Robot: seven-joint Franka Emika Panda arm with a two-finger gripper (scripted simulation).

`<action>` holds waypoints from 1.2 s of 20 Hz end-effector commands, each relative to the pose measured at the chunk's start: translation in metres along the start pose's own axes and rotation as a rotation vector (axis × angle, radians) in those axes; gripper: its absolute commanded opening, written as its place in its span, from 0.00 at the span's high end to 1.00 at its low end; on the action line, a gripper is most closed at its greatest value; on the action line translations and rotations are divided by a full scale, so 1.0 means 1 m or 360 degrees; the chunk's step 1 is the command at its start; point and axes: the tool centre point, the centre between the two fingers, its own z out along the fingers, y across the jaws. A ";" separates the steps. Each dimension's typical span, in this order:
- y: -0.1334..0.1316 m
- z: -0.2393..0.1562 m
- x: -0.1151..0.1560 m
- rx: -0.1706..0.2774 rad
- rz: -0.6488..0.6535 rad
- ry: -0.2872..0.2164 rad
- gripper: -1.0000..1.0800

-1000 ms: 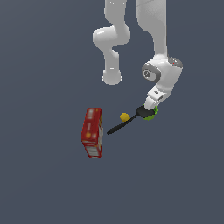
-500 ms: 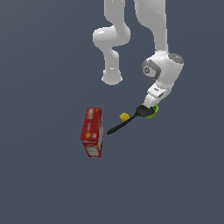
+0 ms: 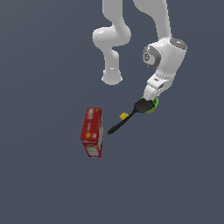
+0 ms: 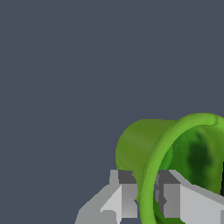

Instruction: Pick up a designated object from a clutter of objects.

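Two fingers [image 4: 120,194] of the gripper [image 4: 142,197] pinch the green cup's [image 4: 175,153] wall beside the black spatula [image 3: 127,117]. With only a thin rim held, the cup might slip and fall.

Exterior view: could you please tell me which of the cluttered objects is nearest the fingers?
The green cup; its wall sits between the fingers, whereas the spatula, yellow lump and red box lie farther away.

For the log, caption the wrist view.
Hand straddling the green cup's rim, one finger outside the wall, one inside.
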 end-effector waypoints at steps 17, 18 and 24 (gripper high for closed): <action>0.039 -0.160 -0.026 0.0008 -0.0003 0.0008 1.00; 0.041 -0.169 -0.028 0.0008 -0.0003 0.0008 1.00; 0.055 -0.221 -0.035 0.0004 -0.0002 0.0008 1.00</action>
